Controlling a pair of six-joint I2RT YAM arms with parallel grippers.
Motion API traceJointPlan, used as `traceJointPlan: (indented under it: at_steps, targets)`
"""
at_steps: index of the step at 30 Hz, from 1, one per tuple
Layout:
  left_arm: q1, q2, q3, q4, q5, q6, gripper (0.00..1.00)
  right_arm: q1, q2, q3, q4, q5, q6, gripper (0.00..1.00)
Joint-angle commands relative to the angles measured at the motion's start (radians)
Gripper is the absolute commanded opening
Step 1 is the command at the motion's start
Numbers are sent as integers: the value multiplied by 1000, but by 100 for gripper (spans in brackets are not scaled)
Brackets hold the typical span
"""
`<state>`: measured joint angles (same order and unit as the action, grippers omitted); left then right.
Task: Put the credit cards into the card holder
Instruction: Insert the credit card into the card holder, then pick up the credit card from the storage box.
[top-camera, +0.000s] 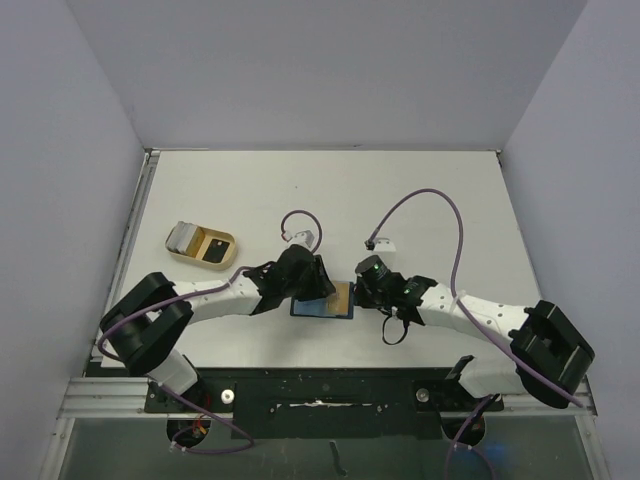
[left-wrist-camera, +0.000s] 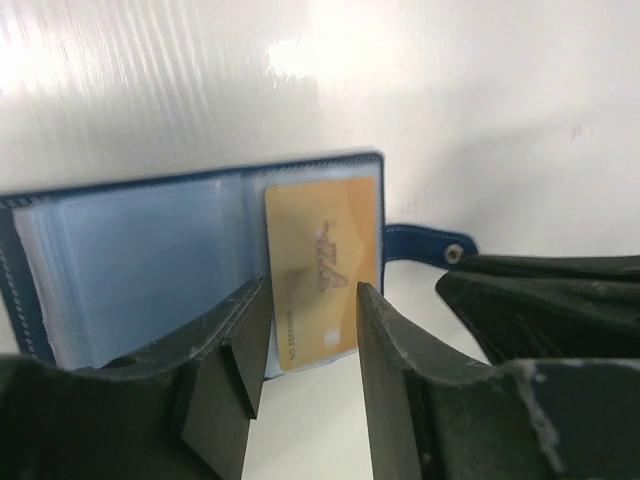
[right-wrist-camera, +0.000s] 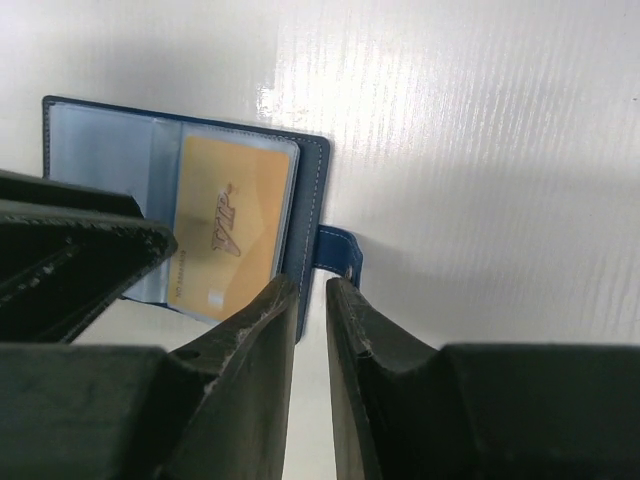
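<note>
You have several cards: a glossy gold card (left-wrist-camera: 325, 260) sleeved in the one open navy card holder (left-wrist-camera: 140, 250), and a black card (top-camera: 214, 247) and grey-white ones in the rounded beige tray (top-camera: 185, 250). Your left gripper (left-wrist-camera: 310, 295) gapes empty; your right gripper (right-wrist-camera: 312, 285) is barely parted and empty.

Dark navy blue on the small folding card holder (left-wrist-camera: 150, 250), white stitching along its rim, pale glossy blue inside. Tan-gold on the thin rectangular card (left-wrist-camera: 322, 265), lettered in darker brown. Black on the second small card (top-camera: 214, 249). Beige on the shallow rounded tray (top-camera: 180, 253). White on the table (top-camera: 420, 190).
</note>
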<state>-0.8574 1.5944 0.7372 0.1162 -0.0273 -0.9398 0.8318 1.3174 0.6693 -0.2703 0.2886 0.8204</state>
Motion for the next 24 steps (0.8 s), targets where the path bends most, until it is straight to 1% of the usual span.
traceJointPlan:
  at_steps: [1, 6, 12, 15, 18, 21, 24]
  targets:
    - [17, -95, 121, -135, -110, 136, 39, 8, -56, 9, 15, 14, -6, 21]
    - [85, -142, 229, -321, -188, 292, 39, 16, -89, 1, 40, 2, -21, 22]
    - [248, -191, 337, -502, -293, 515, 40, 19, -106, 5, 62, -12, -51, 23]
    - [353, -206, 359, -523, -301, 612, 41, 19, -116, 6, 72, -21, -60, 23]
    - [465, -190, 388, -549, -292, 676, 41, 18, -116, 7, 86, -33, -69, 23]
    - [539, -169, 399, -542, -329, 747, 41, 19, -111, 12, 90, -41, -78, 23]
    - [594, -147, 408, -528, -322, 790, 41, 19, -102, 19, 95, -49, -87, 23]
